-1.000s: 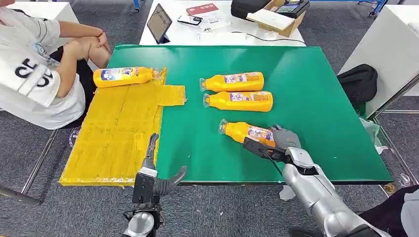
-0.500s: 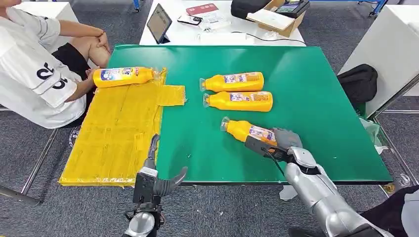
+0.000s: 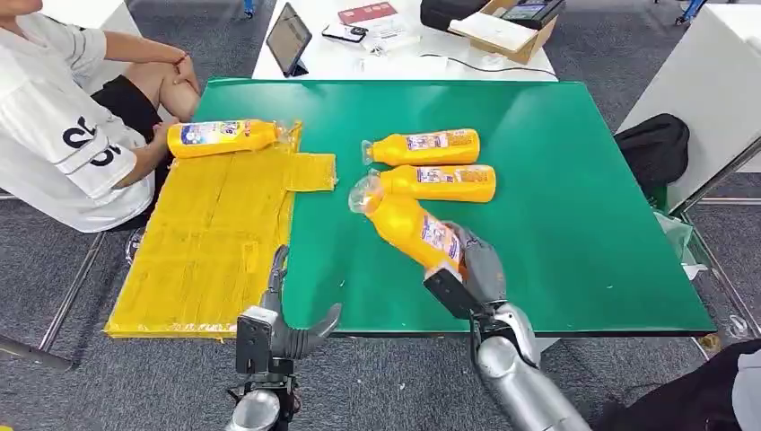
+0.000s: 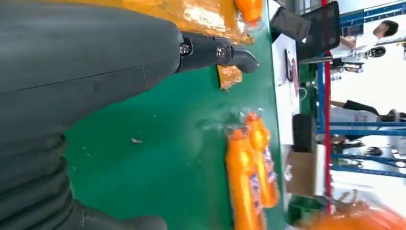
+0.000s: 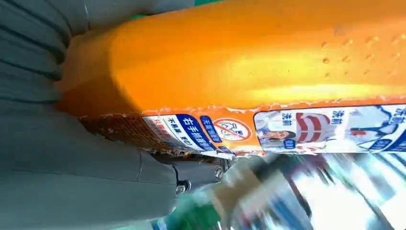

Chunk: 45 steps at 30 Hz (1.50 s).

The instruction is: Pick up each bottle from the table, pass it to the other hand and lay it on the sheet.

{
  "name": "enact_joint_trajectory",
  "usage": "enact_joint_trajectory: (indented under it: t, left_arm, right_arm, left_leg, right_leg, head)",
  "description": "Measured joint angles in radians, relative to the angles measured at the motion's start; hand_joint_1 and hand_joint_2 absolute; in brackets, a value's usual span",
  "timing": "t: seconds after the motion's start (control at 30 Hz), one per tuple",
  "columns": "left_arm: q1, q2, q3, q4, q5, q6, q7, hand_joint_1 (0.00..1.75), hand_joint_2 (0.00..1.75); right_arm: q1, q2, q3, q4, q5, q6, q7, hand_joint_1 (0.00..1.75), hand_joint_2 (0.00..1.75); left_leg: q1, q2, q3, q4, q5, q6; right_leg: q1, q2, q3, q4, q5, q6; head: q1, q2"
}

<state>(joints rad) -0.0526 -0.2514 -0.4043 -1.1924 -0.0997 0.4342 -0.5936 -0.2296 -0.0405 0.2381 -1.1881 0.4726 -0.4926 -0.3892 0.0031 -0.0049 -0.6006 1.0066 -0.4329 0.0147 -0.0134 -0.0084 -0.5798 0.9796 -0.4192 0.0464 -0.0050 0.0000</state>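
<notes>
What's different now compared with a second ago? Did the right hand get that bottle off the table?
Yes. The right hand, which was gripping the nearest bottle flat on the green table, has lifted it and swung it toward the robot's left, neck raised in front of the two lying bottles. The left hand stayed open at the table's near edge. The bottle on the yellow sheet did not move.

Grey carpet floor, white desk behind, white cabinet at right.
</notes>
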Motion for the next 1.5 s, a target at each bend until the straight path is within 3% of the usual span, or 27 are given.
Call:
enact_joint_trajectory:
  t: [0.1, 0.23, 0.33, 0.53, 0.8, 1.1, 1.17, 1.3, 1.5]
  left_arm:
    - [0.000, 0.005, -0.026, -0.024, 0.054, -0.039, 0.014, 0.00, 1.75]
    - [0.000, 0.018, -0.058, -0.062, 0.154, -0.148, 0.041, 0.00, 1.75]
    - [0.007, 0.033, -0.084, -0.101, 0.266, -0.310, 0.071, 0.00, 1.75]
    - [0.013, 0.059, -0.112, -0.148, 0.329, -0.418, 0.091, 0.00, 1.75]
    - [0.014, 0.073, -0.119, -0.160, 0.268, -0.383, 0.074, 0.00, 1.75]
    - [0.015, 0.074, -0.119, -0.160, 0.265, -0.380, 0.074, 0.00, 1.75]
    - [0.017, 0.076, -0.119, -0.160, 0.255, -0.370, 0.074, 0.00, 1.75]
    - [0.034, 0.079, -0.110, -0.159, 0.269, -0.349, 0.071, 0.00, 1.75]
    - [0.050, 0.081, -0.100, -0.159, 0.317, -0.384, 0.063, 0.00, 1.75]
  right_arm:
    - [0.037, 0.028, -0.026, -0.078, -0.008, -0.077, -0.060, 1.75, 1.75]
    - [0.054, 0.050, -0.033, -0.107, -0.013, -0.086, -0.089, 1.75, 1.75]
    - [0.054, 0.062, -0.030, -0.096, 0.029, -0.086, -0.106, 1.75, 1.75]
    - [0.051, 0.082, -0.010, -0.015, 0.074, -0.107, -0.135, 1.75, 1.75]
    - [0.047, 0.141, 0.081, 0.136, 0.161, -0.138, -0.145, 1.75, 1.75]
    - [0.046, 0.145, 0.089, 0.148, 0.169, -0.139, -0.145, 1.75, 1.75]
    - [0.045, 0.158, 0.119, 0.172, 0.193, -0.140, -0.148, 1.75, 1.75]
    - [0.024, 0.220, 0.334, 0.253, 0.215, -0.195, -0.114, 1.75, 1.75]
    - [0.006, 0.220, 0.373, 0.289, 0.186, -0.196, -0.119, 1.75, 1.75]
  left_leg:
    - [-0.001, 0.001, -0.001, 0.000, 0.000, 0.000]
    - [-0.002, 0.001, -0.002, 0.000, -0.001, 0.001]
    - [-0.002, 0.001, -0.002, 0.000, -0.001, 0.001]
    - [-0.002, 0.001, -0.003, 0.000, -0.001, 0.001]
    - [-0.001, 0.001, -0.004, 0.000, -0.001, 0.000]
    - [-0.001, 0.001, -0.004, 0.000, -0.001, 0.000]
    - [-0.001, 0.001, -0.004, 0.000, -0.001, 0.000]
    - [-0.001, 0.002, -0.005, 0.000, -0.001, 0.000]
    - [-0.001, 0.002, -0.004, 0.000, -0.001, 0.000]
  right_leg:
    - [-0.001, 0.001, 0.000, 0.000, 0.000, 0.000]
    - [-0.002, 0.001, -0.001, -0.001, 0.000, 0.000]
    - [-0.002, 0.000, -0.001, -0.001, 0.000, 0.000]
    - [-0.001, 0.000, -0.002, -0.001, 0.000, 0.000]
    - [-0.001, 0.000, -0.004, 0.000, 0.000, 0.000]
    - [-0.001, 0.001, -0.004, 0.000, 0.000, 0.000]
    - [-0.001, 0.001, -0.004, 0.000, 0.000, 0.000]
    - [-0.001, 0.002, -0.006, -0.001, 0.000, 0.000]
    - [-0.001, 0.002, -0.006, -0.001, 0.000, 0.000]
  head:
    - [0.000, 0.000]
    - [0.000, 0.000]
    - [0.000, 0.000]
    - [0.000, 0.000]
    - [0.000, 0.000]
    - [0.000, 0.000]
    - [0.000, 0.000]
    - [0.000, 0.000]
    - [0.000, 0.000]
